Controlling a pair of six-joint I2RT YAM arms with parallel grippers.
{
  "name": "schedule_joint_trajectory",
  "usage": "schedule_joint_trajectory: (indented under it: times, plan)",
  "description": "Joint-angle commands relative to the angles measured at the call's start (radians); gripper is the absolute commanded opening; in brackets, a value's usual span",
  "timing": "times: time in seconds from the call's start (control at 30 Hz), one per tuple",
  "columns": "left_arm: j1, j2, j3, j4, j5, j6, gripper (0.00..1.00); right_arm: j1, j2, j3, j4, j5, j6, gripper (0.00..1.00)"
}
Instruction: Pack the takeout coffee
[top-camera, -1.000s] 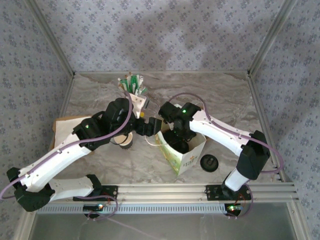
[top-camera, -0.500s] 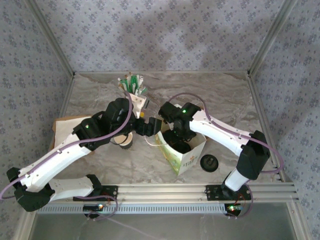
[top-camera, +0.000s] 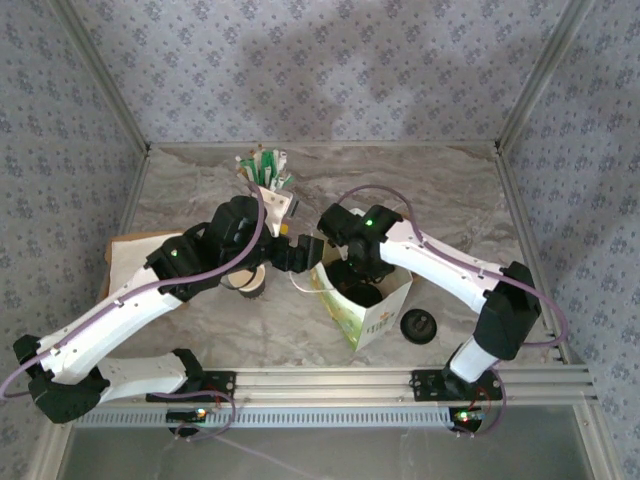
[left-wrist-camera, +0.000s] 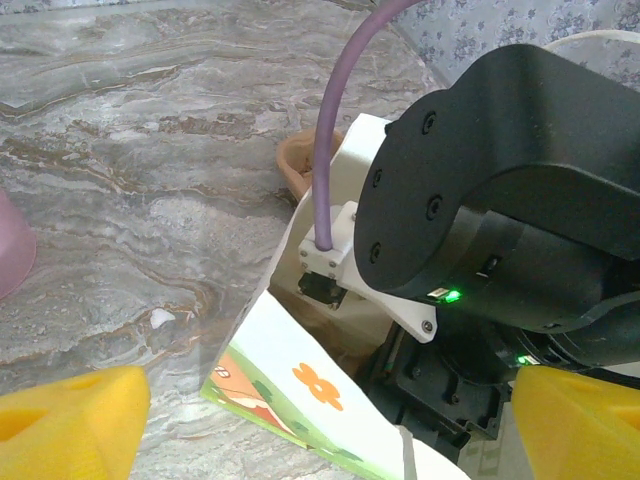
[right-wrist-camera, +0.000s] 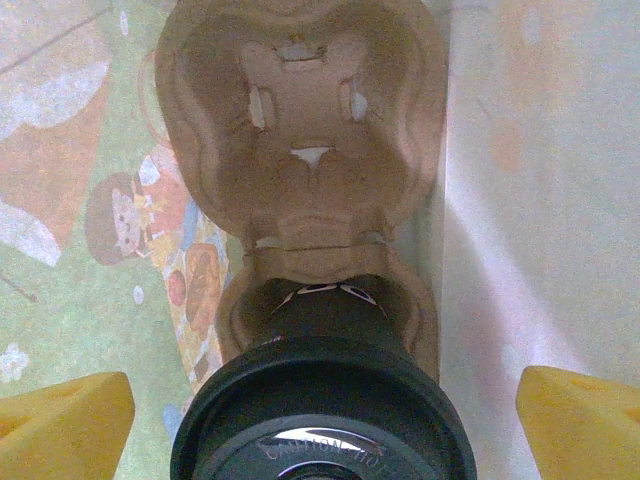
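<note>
**Right gripper**: Your two yellow fingers are spread wide inside the white bag. The takeout coffee stands upright between them with its black lid on. There is a gap on each side of the lid, so neither pad touches it. The cup sits in the nearer pocket of a brown pulp carrier. The second pocket lies just beyond the fingertips and holds nothing. Past your left finger the bag's inner wall shows printed cartoon figures. Past your right finger the wall is plain white.

**Left gripper**: These fingers are also spread wide and grip nothing. The bag's printed rim passes between them, near both pads but apart from them. Your left finger hangs over the marbled table outside the bag. Your right finger hangs on the bag's inner side, next to the right arm's black wrist. Beyond the fingertips, a brown rim shows past the bag. I cannot tell what it belongs to.

**Surroundings, overhead view:** A loose black lid lies on the table just outside the bag, well apart from both sets of fingers. An uncovered cup stands under the left arm.
</note>
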Motion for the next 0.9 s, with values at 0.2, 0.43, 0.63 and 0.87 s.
schedule_joint_trajectory:
  times: [0.2,0.43,0.63,0.87]
  plan:
    - [-0.011,-0.015,0.007,0.027,-0.014,-0.004,0.93,0.010,-0.038,0.040,-0.045,0.034,0.020,1.00]
    - [-0.011,-0.014,0.008,0.028,-0.014,-0.005,0.94,0.012,-0.043,0.048,-0.046,0.035,0.021,1.00]
    - [-0.011,-0.014,0.008,0.027,-0.016,-0.005,0.94,0.016,-0.049,0.057,-0.051,0.037,0.023,1.00]
    - [-0.011,-0.016,0.008,0.027,-0.015,-0.005,0.94,0.020,-0.056,0.067,-0.056,0.043,0.025,1.00]
